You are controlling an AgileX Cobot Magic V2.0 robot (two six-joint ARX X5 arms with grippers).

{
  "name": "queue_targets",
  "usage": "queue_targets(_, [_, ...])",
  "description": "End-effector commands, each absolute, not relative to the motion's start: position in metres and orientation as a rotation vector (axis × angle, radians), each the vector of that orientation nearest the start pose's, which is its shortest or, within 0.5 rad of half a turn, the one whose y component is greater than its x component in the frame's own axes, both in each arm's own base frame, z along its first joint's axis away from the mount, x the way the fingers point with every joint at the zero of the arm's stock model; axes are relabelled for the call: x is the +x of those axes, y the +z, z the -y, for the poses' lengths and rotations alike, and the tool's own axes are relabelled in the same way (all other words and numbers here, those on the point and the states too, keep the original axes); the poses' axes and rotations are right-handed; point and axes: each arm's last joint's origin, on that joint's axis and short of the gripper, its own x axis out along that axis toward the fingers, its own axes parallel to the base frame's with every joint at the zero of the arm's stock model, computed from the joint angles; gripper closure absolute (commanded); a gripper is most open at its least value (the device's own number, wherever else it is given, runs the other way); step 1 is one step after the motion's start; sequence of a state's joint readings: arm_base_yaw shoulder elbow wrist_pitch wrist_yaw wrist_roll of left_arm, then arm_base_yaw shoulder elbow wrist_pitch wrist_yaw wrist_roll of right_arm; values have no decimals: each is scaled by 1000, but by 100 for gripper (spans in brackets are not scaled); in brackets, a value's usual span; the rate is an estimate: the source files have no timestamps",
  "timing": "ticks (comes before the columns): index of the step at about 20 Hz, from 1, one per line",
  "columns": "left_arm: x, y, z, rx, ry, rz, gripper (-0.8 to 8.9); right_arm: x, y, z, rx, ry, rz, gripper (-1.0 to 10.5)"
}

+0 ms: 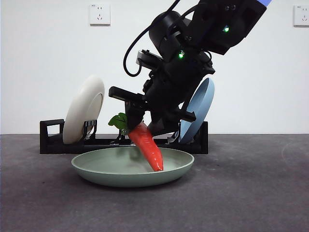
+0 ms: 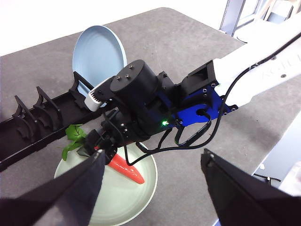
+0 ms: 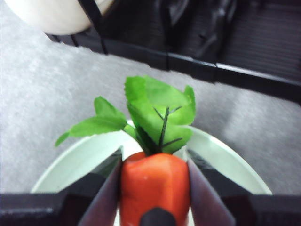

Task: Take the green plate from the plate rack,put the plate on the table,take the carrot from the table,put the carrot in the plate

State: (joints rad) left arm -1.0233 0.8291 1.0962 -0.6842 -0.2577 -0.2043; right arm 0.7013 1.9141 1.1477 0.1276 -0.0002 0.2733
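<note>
So the table (image 1: 270,193) is sitting there dark grey and a bit rough, running across the whole scene. Along the back of it the plate rack (image 1: 53,140) is lying long and low, and it's holding a cream-white plate (image 1: 84,116) leaning at one end and a blue plate (image 1: 199,108) leaning at the other. Just in front of the rack the green plate (image 1: 96,169) is resting flat on the table. The big dark arm coming down from above is the right one, and the right gripper (image 3: 155,188) is clamping the carrot (image 1: 147,145) at its wide end, jaws pressing on both sides. The carrot is hanging tilted, leaves (image 3: 150,110) pointing up toward the rack, and its blunt tip is sitting down inside the green plate, touching or nearly touching the bottom, can't quite call it. The left gripper (image 2: 150,183) is hovering well above all this, looking down at the other arm, jaws spread wide apart and gripping nothing.
</note>
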Motion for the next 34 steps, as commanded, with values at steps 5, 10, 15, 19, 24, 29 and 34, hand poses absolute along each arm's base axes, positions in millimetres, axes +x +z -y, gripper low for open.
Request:
queue_targets(5, [84, 380, 124, 54, -713, -423, 468, 306, 146, -265, -5, 603, -790, 959])
queue_targets(10, [84, 380, 124, 52, -713, -425, 468, 300, 141, -266, -7, 660, -869, 661])
queue_targets(15, [84, 379, 124, 44, -706, -443, 468, 297, 141, -266, -25, 661, -893, 531])
queue_targets(19, [83, 376, 122, 67, -698, -471, 468, 295, 173, -265, -2, 679, -829, 532])
queue_targets(24, [82, 374, 121, 88, -695, -490, 468, 261, 253, -235, 9, 691, -791, 532])
queue_targets(29, [81, 371, 120, 108, -695, -518, 468, 194, 317, -178, -100, 717, -861, 539])
queue_targets(34, [79, 366, 119, 133, -722, -576, 469, 139, 337, -130, -152, 740, -1017, 541])
